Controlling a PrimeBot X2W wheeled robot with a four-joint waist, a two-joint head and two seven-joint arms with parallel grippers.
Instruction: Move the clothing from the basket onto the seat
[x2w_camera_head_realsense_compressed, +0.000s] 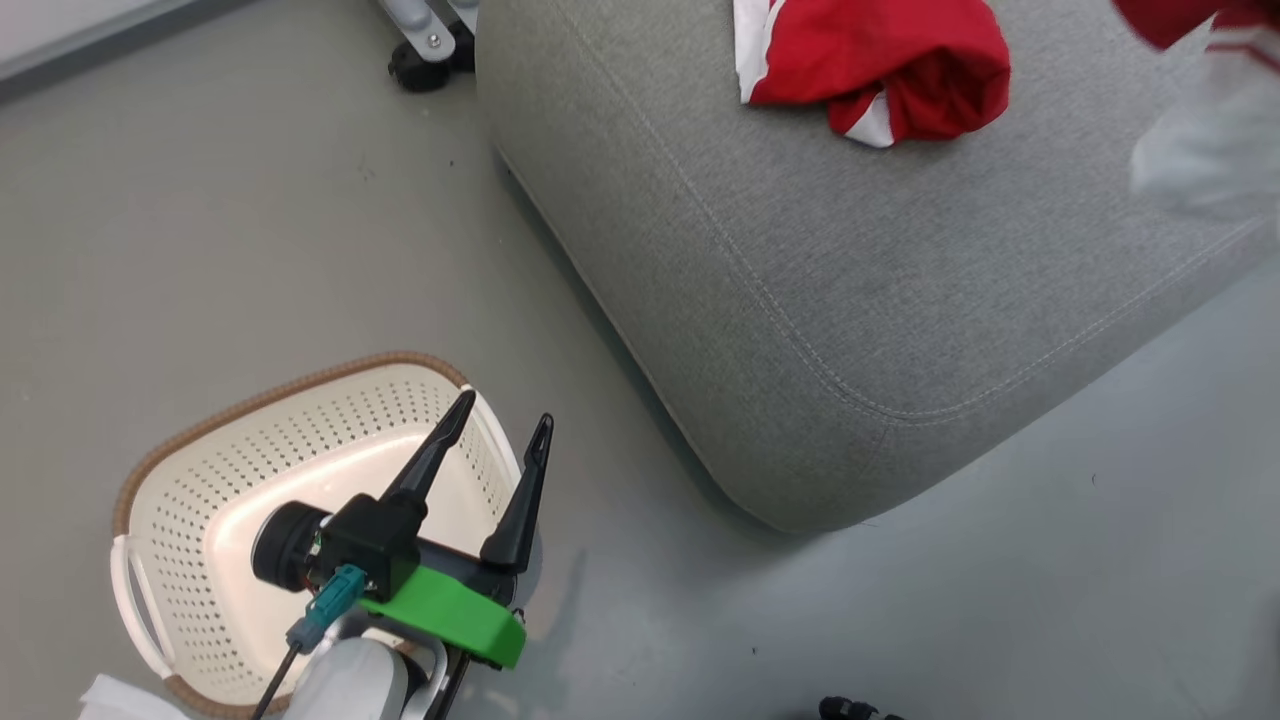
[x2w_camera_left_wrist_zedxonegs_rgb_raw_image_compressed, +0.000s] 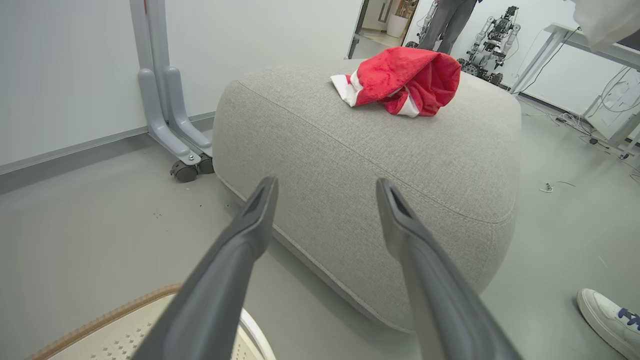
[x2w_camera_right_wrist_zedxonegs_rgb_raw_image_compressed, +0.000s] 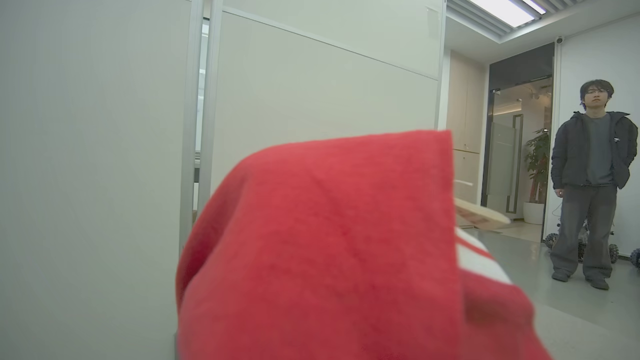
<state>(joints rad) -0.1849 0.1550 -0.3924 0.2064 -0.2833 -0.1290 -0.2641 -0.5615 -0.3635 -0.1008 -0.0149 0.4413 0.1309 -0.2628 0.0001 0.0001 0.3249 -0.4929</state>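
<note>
- Open room: a strip of grey floor separates the cream-white perforated plastic basket with a brown woven-look rim from the large light grey fabric-upholstered seat cushion. In the head view the seat's rounded corner stands at 2 o'clock from the basket.
- Edges: the seat's stitched seam follows its rounded top edge. At 11 o'clock in the head view, the caster of a grey wheeled stand sits near the seat's side.
- Left tool: fingers spread wide, gripping nothing. It hangs over the basket's 3 o'clock rim with its tips aimed toward 1 o'clock.
- Left wrist view: the left tool frames the seat's side wall. A corner of the basket shows at 7 o'clock.
- First red garment, soft fabric with white trim, lies bunched on the seat top at 12 o'clock, well apart from the left tool. The head view's top edge cuts it off. It shows whole in the left wrist view.
- Second red garment, with a white stripe, drapes over the right tool and hides its fingers. The right tool is pressed together on this fabric.
- In the head view a scrap of that garment shows at 1 o'clock, just beside its own blurred white part, over the seat's far side.
- Hidden: the left wrist covers part of the basket's interior.
- Bystanders: a person stands at 3 o'clock in the right wrist view. A white shoe shows at 4 o'clock in the left wrist view.
</note>
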